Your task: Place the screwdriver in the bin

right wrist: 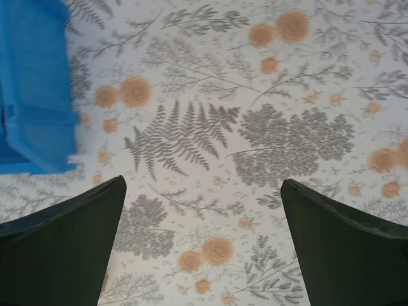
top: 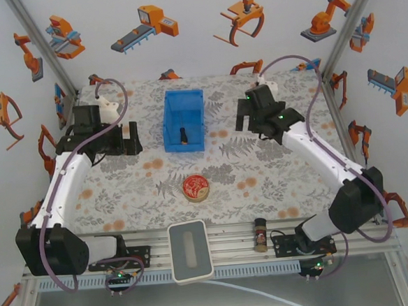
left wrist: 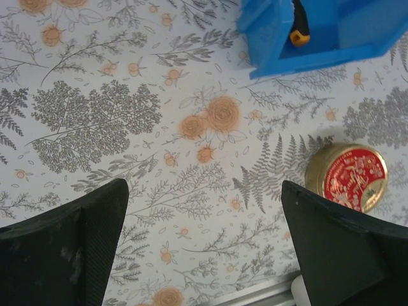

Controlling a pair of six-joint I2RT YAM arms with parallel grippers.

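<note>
The blue bin stands at the middle back of the table, and the screwdriver lies inside it near the low front lip. From the left wrist I see the bin's corner with the screwdriver's black and orange handle end inside. My left gripper hovers left of the bin, open over bare cloth. My right gripper hovers right of the bin, open and empty, with the bin's wall at the left edge of its wrist view.
A round red tin sits in front of the bin, also seen by the left wrist. A small brown spice bottle lies on the rail at the near edge, beside a white pad.
</note>
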